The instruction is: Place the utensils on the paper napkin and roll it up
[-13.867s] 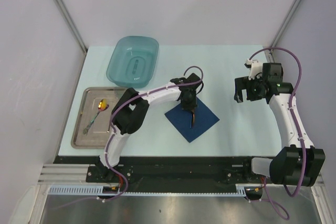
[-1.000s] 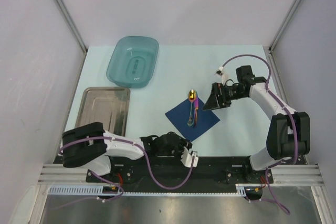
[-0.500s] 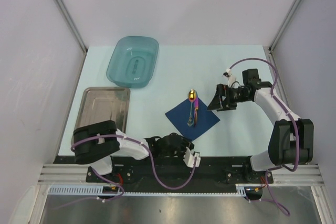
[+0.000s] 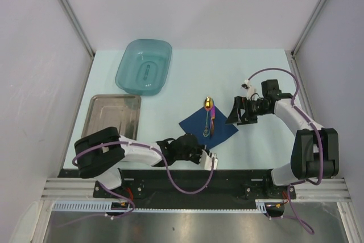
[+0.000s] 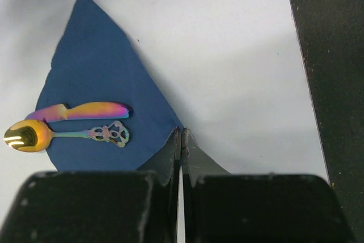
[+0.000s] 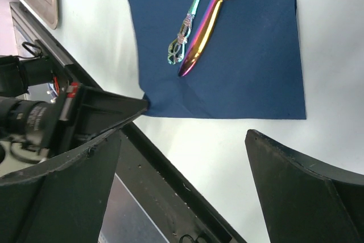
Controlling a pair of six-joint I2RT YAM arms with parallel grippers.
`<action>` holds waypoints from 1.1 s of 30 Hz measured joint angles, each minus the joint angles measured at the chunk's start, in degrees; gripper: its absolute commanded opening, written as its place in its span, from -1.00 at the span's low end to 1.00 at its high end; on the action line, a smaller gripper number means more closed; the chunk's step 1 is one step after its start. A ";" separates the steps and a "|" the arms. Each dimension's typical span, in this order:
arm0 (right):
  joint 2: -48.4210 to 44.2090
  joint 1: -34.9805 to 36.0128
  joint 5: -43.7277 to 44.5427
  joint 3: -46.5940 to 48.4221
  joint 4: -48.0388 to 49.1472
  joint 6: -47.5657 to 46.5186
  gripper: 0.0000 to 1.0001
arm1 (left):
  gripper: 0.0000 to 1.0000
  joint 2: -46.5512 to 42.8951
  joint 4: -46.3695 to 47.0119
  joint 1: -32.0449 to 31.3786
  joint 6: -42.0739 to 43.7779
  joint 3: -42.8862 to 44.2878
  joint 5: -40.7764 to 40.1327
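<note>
The pale table [image 4: 261, 83] is seen from above, and the placing is judged done. The teal tub [image 4: 142, 64] at the far left holds nothing, and the metal tray [image 4: 111, 120] lies bare. The paper napkin [image 4: 223, 130], dark navy, is laid corner-on toward the table's near edge. Both utensils [image 4: 210, 119] are rested on it side by side, along the diagonal from far corner to near corner. Rolling is therefore taken to be the step in hand, and only its opening.

The right gripper [image 6: 183, 134] is held low just beside the napkin's right corner, fingers spread wide with nothing between them. The left gripper [image 5: 181, 138] is set at the napkin's near corner, lying along the table's near edge. Its fingers are pressed together there. The corner's tip appears to be caught between them, judged from how the paper's edges run into the fingertips.

The small knife [image 5: 85, 110] is laid mostly on the sheet. The spoon [image 5: 68, 135], with its pierced handle, is just beside it, and its gold bowl is left overhanging the napkin's edge onto the table.

Next, it is judged, the pinched corner must be lifted and carried over the handles toward the far corner. The thin paper must not be torn or dragged out from under the cutlery. The right gripper may be needed to pin the sheet.

No brand, label or writing can be read anywhere.
</note>
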 measured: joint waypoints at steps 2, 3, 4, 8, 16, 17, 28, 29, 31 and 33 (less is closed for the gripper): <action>0.00 -0.02 0.61 -0.70 0.24 0.02 0.86 | -1.00 -0.94 -2.25 0.55 -0.85 1.31 1.53; 0.00 -0.02 0.74 -0.81 0.42 0.02 0.83 | -1.00 -1.07 -3.13 0.83 -1.14 2.01 2.25; 0.00 -0.02 0.76 -0.83 0.63 0.04 0.80 | -1.00 -1.14 -3.91 1.07 -1.44 2.67 2.73; 0.02 -0.02 0.76 -0.98 1.75 0.26 0.64 | -1.00 -1.11 -7.61 2.67 -2.49 4.90 5.05; 0.42 -0.02 0.57 -3.15 3.74 1.95 0.26 | -1.00 -0.28 -14.47 6.86 -4.13 11.82 9.20; 0.59 -0.02 0.55 -3.34 3.87 2.21 0.21 | -1.00 0.04 -15.28 7.50 -4.28 12.87 9.79; 1.38 1.55 -1.42 -6.54 7.76 5.68 -0.88 | -1.00 5.86 -21.03 13.11 -6.43 20.96 12.68; 1.62 1.88 -1.55 -6.58 7.85 5.84 -0.88 | -1.00 6.40 -21.20 13.35 -6.56 21.46 12.72; 2.67 3.23 -2.12 -6.67 8.52 6.45 -0.92 | -1.00 7.56 -21.51 13.97 -6.99 22.49 12.87; 3.85 4.37 -2.54 -6.67 9.25 7.08 -0.92 | -1.00 8.41 -21.92 14.47 -7.28 23.37 12.94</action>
